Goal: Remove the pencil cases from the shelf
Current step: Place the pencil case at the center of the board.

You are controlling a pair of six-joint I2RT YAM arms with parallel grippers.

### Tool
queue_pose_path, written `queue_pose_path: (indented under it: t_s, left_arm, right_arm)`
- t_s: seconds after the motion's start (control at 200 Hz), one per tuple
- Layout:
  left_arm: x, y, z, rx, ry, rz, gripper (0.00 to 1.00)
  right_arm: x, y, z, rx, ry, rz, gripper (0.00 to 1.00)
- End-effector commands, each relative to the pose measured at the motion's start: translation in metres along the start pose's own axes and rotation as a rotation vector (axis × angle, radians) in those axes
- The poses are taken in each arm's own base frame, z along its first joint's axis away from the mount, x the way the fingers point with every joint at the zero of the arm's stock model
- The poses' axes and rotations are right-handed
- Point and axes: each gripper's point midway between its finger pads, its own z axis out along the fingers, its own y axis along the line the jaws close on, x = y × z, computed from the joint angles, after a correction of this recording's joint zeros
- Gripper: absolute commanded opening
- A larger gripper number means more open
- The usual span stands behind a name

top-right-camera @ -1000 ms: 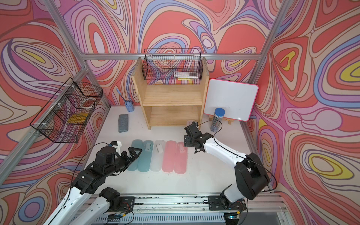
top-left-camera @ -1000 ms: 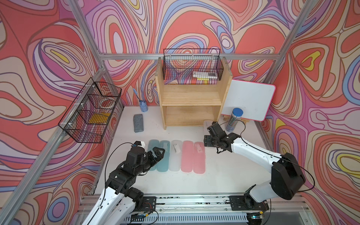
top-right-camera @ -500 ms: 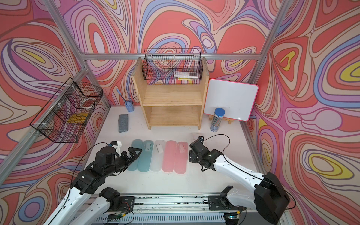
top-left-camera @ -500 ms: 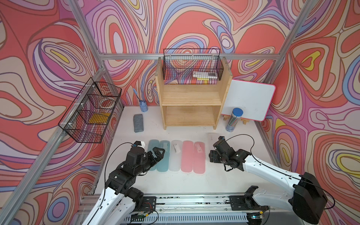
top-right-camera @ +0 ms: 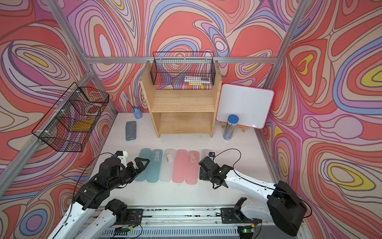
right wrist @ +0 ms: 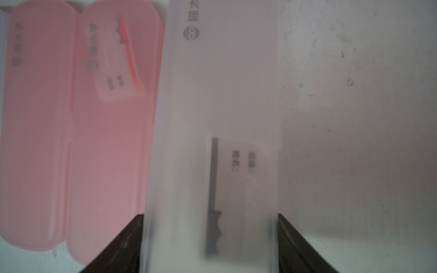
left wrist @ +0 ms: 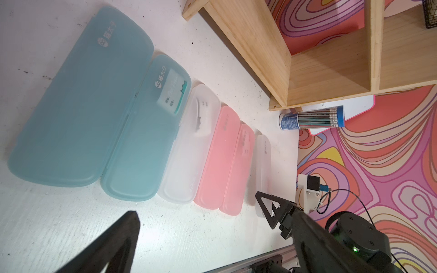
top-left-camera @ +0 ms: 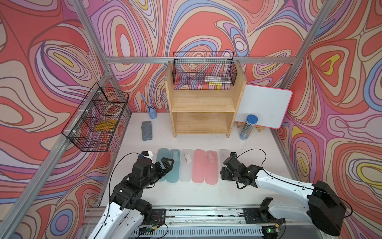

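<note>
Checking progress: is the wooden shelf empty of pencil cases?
Empty: both shelf tiers are bare; six pencil cases lie on the table.

I am viewing the light natural-wood two-tier shelf [top-left-camera: 203,102] standing upright at the back of the table. Six long flat translucent plastic pencil cases [top-right-camera: 168,165] with rounded ends are lying flat on the table in front of it, side by side. From my left, the row is running:
- plain teal case [top-left-camera: 162,154]
- labelled teal case [top-left-camera: 175,171]
- first frosted clear case [top-left-camera: 186,168]
- plain pink case [top-left-camera: 198,165]
- labelled pink case [top-left-camera: 211,168]
- second frosted clear case [right wrist: 212,94], which the right gripper [right wrist: 210,214] is pinching by its long edges.
</note>
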Motion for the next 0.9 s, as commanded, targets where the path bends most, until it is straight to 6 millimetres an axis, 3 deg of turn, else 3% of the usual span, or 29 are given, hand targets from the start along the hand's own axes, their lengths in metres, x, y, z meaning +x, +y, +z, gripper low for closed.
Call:
queue_pose_path:
  t_s: [0.0, 0.295, 0.536, 0.676, 0.896]
  left_arm:
    - [-0.001, 0.005, -0.005, -0.024, -0.007, 0.007, 0.99]
    - [-0.001, 0.006, -0.008, -0.028, -0.014, 0.007, 0.99]
    - [-0.001, 0.007, -0.008, -0.029, -0.015, 0.005, 0.99]
    - [-0.002, 0.007, -0.006, -0.028, -0.020, 0.005, 0.99]
    - [-0.016, 0.000, -0.008, -0.051, -0.067, 0.104, 0.99]
  right_arm:
    - [0.001, 0.008, 0.005, -0.028, -0.014, 0.007, 0.73]
    - [0.015, 0.006, 0.017, -0.017, 0.021, 0.032, 0.76]
    - [0.015, 0.002, 0.013, -0.002, 0.020, 0.037, 0.84]
    - [0.010, 0.002, 0.005, 0.005, 0.009, 0.039, 0.98]
    - [-0.018, -0.001, -0.028, 0.028, -0.079, 0.046, 0.98]
